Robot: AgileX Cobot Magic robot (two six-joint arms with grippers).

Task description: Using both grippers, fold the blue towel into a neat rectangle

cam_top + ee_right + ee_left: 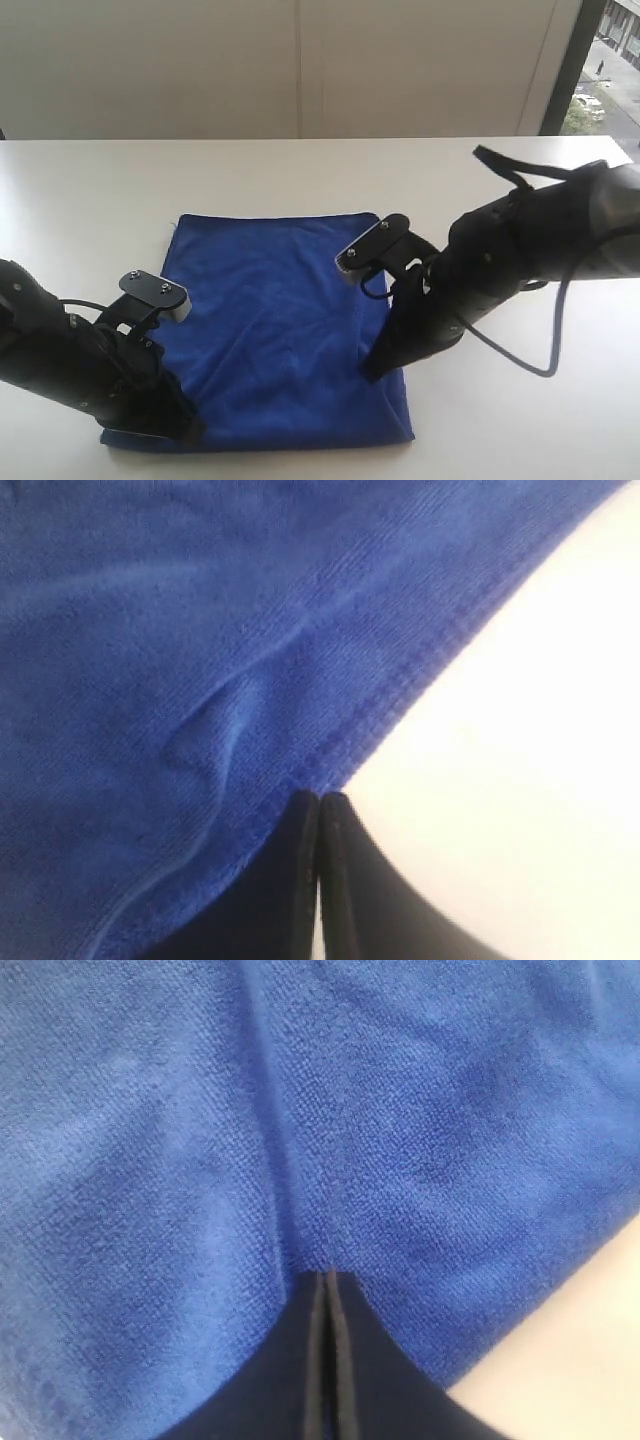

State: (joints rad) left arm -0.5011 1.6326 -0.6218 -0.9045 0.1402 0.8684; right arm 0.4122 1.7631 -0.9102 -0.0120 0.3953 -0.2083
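Observation:
The blue towel [280,320] lies flat on the white table [300,170], its far hem straight and its near right corner squared. My left gripper [186,432] is down on the towel's near left corner. In the left wrist view its jaws [327,1275] are shut, and a crease in the towel [300,1110] runs away from the tips. My right gripper [372,372] is moving above the towel's right edge, towards the near side. Its jaws [320,798] are shut above the hem, with a small pucker of towel [215,725] beside them.
Bare table [530,730] lies just outside the right hem, and bare table [580,1360] also shows past the left gripper's corner. A black cable loop [540,350] hangs off the right arm. A wall and a window strip [600,60] stand behind the table.

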